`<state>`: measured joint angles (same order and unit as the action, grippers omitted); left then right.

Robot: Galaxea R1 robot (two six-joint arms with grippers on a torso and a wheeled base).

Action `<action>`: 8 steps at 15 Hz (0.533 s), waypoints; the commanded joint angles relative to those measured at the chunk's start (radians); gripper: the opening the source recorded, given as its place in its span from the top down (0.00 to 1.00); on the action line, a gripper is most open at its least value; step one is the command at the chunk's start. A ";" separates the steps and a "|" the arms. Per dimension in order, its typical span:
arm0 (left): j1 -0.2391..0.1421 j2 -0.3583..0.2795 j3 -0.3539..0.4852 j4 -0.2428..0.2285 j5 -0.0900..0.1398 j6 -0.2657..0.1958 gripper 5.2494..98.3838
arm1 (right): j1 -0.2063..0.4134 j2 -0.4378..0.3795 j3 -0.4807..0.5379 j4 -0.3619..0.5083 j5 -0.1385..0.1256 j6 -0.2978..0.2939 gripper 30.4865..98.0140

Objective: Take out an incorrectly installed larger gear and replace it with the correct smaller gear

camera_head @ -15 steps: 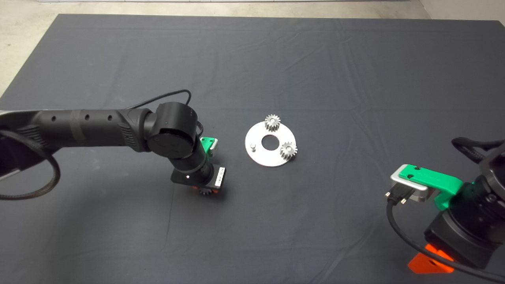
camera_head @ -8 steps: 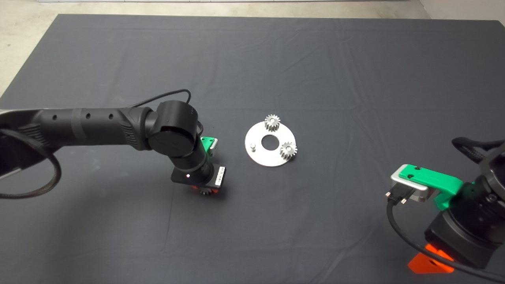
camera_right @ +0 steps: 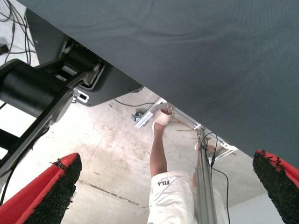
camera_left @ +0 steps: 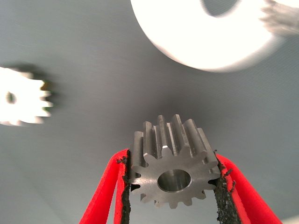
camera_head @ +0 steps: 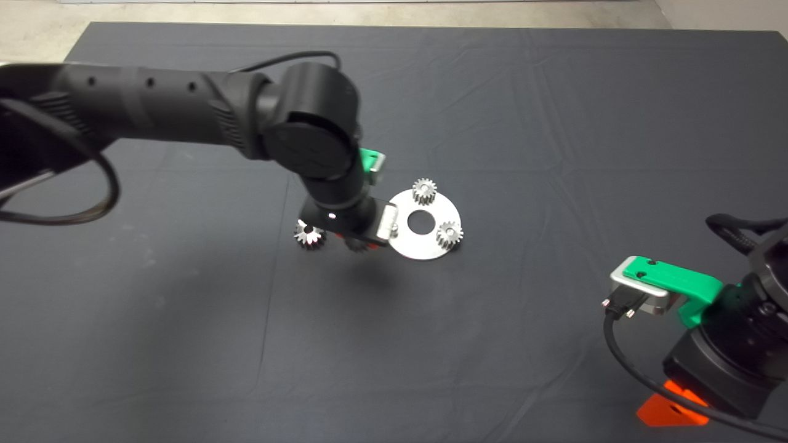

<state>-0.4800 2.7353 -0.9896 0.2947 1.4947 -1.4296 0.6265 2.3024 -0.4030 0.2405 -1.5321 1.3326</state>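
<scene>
Within a second we saw the left gripper (camera_left: 172, 186) lift from the near mat, carrying the smaller gear (camera_left: 170, 163) clenched between its pads, to the plate (camera_head: 425, 246) edge. The larger gear (camera_head: 309, 234) lay discarded beside it, so only seating remained, we judged. The right gripper (camera_right: 163, 186) sat parked at lower right, fingers spread.

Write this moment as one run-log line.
left claw: shut on smaller gear | near plate | larger gear: on mat

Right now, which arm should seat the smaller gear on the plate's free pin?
Left. Its end effector already grips the smaller gear beside the plate; the right end effector sits open off the mat.
</scene>
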 commanded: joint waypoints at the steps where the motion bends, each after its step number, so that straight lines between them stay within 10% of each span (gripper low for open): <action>1: -0.022 0.007 -0.067 -0.011 0.011 -0.005 0.68 | 0.022 -0.001 0.003 0.025 -0.085 0.005 0.02; 8: -0.003 0.148 -0.353 -0.006 0.021 0.044 0.68 | 0.022 -0.001 0.003 0.025 -0.086 0.005 0.02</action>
<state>-0.4800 2.8525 -1.2522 0.2896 1.5000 -1.3985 0.6268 2.3023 -0.4030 0.2409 -1.5313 1.3326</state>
